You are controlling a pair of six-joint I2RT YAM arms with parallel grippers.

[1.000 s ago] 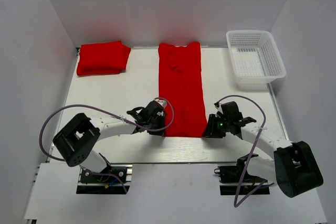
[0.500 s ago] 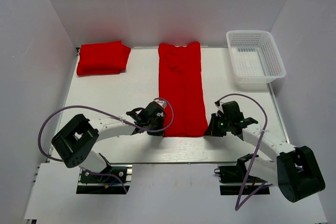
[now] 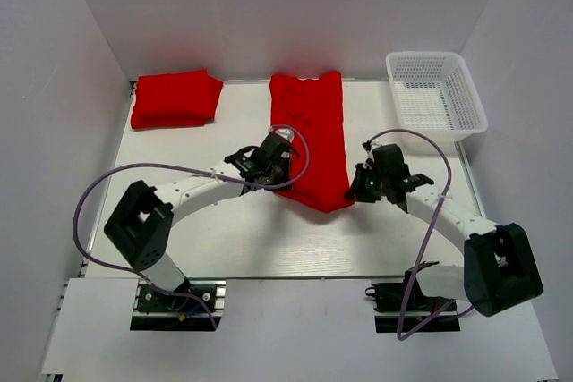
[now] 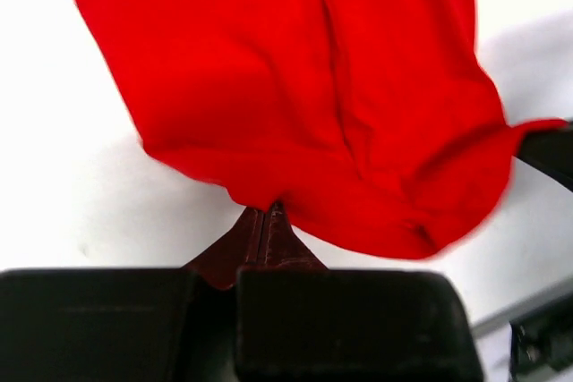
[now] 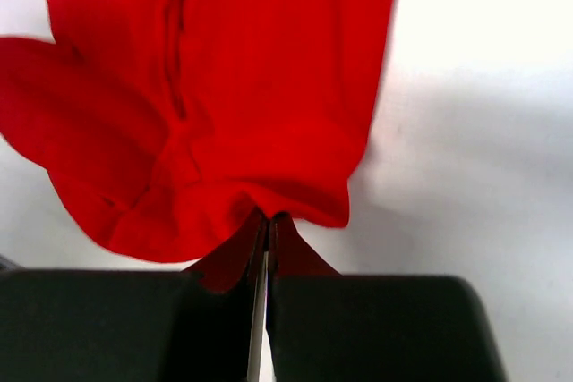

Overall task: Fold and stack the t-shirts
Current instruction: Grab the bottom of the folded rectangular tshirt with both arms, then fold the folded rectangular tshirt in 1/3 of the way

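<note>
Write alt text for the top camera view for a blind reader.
Two robot arms pinch the near corners of a long red t-shirt at mid-table, left gripper and right gripper holding its near end bunched. A folded red t-shirt lies far left; a white mesh basket sits far right.

Both wrist views cut the t-shirt (image 4: 295, 87) off at the top edge. Its pinched hem is hidden between the fingers (image 4: 240, 246).

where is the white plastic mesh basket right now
In the top view, the white plastic mesh basket sits at the far right corner of the table, right of the long red cloth t-shirt.
</note>
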